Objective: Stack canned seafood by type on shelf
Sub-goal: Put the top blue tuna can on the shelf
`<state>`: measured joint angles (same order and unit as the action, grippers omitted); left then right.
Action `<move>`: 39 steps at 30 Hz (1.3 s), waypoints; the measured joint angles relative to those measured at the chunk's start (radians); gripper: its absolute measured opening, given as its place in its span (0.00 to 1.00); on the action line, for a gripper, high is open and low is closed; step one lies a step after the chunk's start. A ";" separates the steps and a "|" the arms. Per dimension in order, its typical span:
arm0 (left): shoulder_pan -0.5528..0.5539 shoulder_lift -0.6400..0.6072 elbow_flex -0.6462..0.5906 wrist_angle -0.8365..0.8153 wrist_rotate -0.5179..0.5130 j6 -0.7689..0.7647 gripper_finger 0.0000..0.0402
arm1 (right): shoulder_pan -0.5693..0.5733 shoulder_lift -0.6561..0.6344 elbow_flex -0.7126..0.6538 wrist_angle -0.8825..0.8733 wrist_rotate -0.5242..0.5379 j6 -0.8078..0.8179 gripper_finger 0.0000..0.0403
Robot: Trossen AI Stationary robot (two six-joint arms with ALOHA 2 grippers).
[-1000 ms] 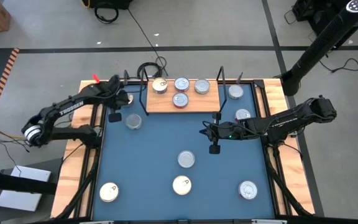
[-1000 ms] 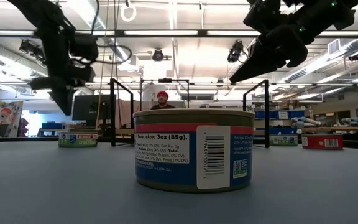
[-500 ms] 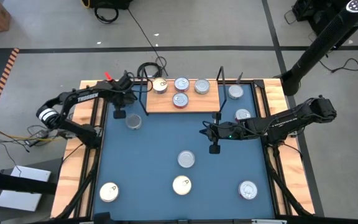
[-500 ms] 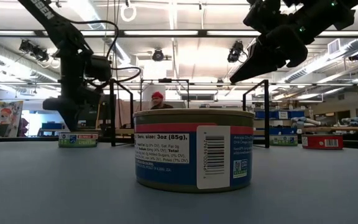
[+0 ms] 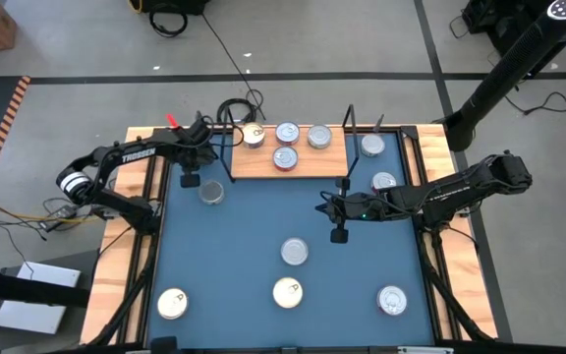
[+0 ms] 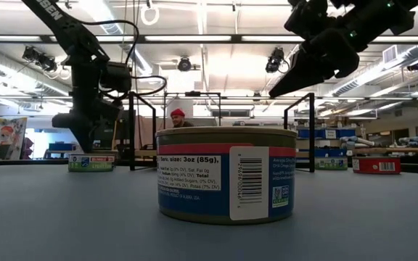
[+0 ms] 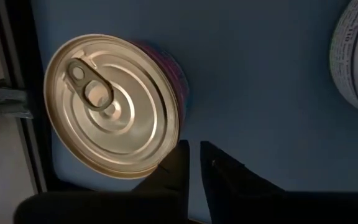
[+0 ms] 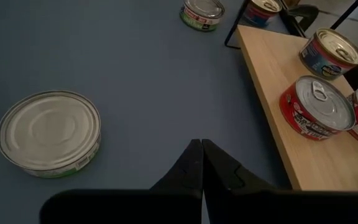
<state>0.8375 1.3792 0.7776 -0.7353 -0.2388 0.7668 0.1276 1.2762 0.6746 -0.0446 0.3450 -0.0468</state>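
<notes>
The left arm [image 5: 126, 154] carries white lettering along its dark casing, reading TROSSEN in the high view. Up close in the low view, the nearest can [image 6: 226, 172] wears a white nutrition panel that reads "Serv. size: 3oz (85g)", with smaller lines under it for saturated fat, sodium, added sugars and potassium percentages. Beside that panel sits a barcode [image 6: 252, 180], its digits too small to make out.
</notes>
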 joint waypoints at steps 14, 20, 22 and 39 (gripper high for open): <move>0.000 -0.005 0.000 0.111 -0.006 0.012 0.16 | 0.000 0.000 0.000 -0.009 0.000 0.005 0.02; 0.016 -0.002 -0.020 0.121 -0.006 0.069 0.16 | 0.000 0.000 0.000 -0.009 0.000 0.002 0.02; 0.028 0.005 -0.031 0.154 -0.009 0.071 0.17 | 0.000 0.000 0.000 -0.009 0.000 0.002 0.02; 0.040 0.050 -0.042 0.263 -0.023 0.071 0.09 | 0.001 0.000 0.000 -0.009 0.000 0.002 0.02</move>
<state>0.8772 1.4292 0.7352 -0.4723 -0.2621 0.8377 0.1284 1.2762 0.6746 -0.0536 0.3448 -0.0444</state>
